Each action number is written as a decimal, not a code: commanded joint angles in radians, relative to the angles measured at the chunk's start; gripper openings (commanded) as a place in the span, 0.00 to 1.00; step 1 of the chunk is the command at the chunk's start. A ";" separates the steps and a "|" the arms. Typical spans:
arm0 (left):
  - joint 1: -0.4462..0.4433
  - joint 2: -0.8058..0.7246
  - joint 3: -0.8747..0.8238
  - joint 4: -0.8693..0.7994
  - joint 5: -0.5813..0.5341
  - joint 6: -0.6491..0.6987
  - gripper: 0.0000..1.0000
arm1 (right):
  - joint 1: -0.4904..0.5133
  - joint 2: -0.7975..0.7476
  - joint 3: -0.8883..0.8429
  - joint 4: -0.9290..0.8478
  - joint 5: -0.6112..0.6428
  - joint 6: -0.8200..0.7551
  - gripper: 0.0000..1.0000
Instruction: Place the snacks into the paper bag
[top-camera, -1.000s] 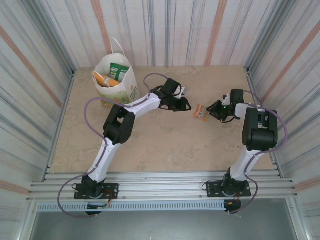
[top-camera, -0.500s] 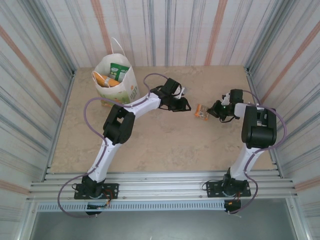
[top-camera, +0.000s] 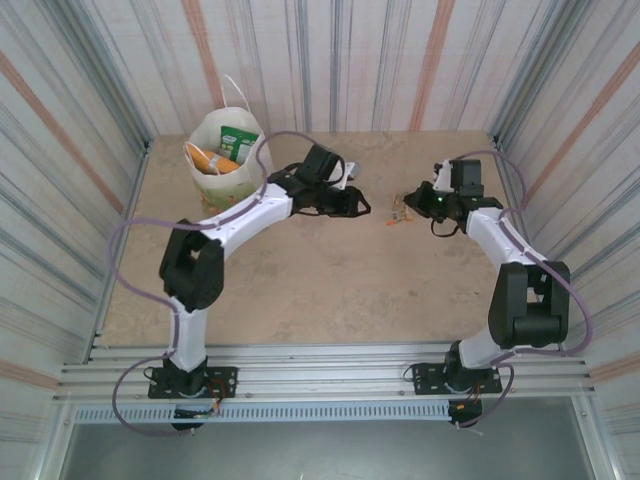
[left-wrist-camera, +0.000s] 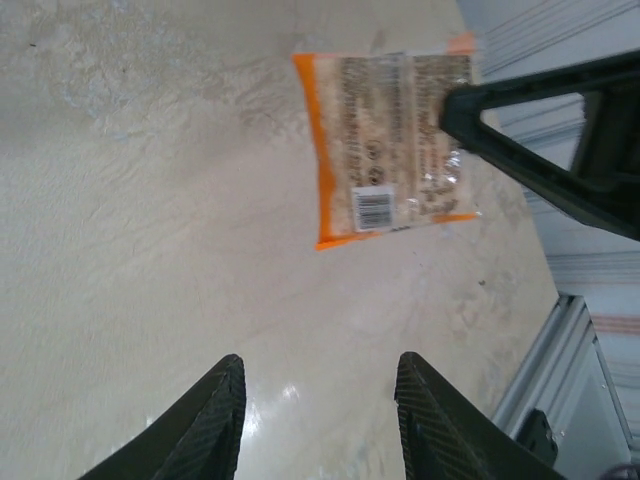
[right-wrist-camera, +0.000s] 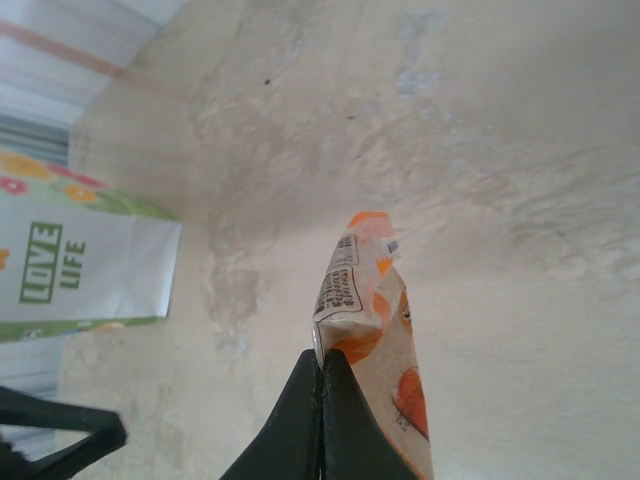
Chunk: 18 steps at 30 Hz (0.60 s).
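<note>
Both arms have lifted their tools higher above the bench since a second ago: the left arm has swung its elbow toward the left wall and the right arm has stretched forward. The small flat orange snack packet (top-camera: 400, 213) has gone with it a little toward the far wall. The right tool (right-wrist-camera: 322, 362) is now fully closed on one edge of this packet, which stands up between the black fingers. It is already free of the beige stone-look bench (top-camera: 300, 290). The left tool (left-wrist-camera: 320, 400) hangs near, its jaws about half apart with nothing between them, facing the packet's printed back.

I judge the task to be near its end. The white upright paper bag with green and orange print (top-camera: 258, 182) stands at the far left of the bench, well apart from both tools, its mouth open upward. Inside it a green packet (top-camera: 238, 135) leans at the far side and an orange-yellow packet (top-camera: 216, 160) lies at the near-left side. More may be under them, but that is hidden. The orange packet in the right tool is the one snack I find outside the bag. It must be carried across to the bag, perhaps by handing it to the left tool, which is nearer to the bag.
</note>
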 joint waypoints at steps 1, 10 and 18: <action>0.022 -0.105 -0.099 -0.030 -0.021 0.032 0.45 | 0.063 -0.052 0.062 -0.071 0.082 0.012 0.00; 0.143 -0.376 -0.360 -0.050 -0.011 0.047 0.46 | 0.294 -0.025 0.260 -0.093 0.217 0.040 0.00; 0.326 -0.605 -0.499 -0.125 0.024 0.092 0.46 | 0.460 0.155 0.561 -0.093 0.249 0.040 0.00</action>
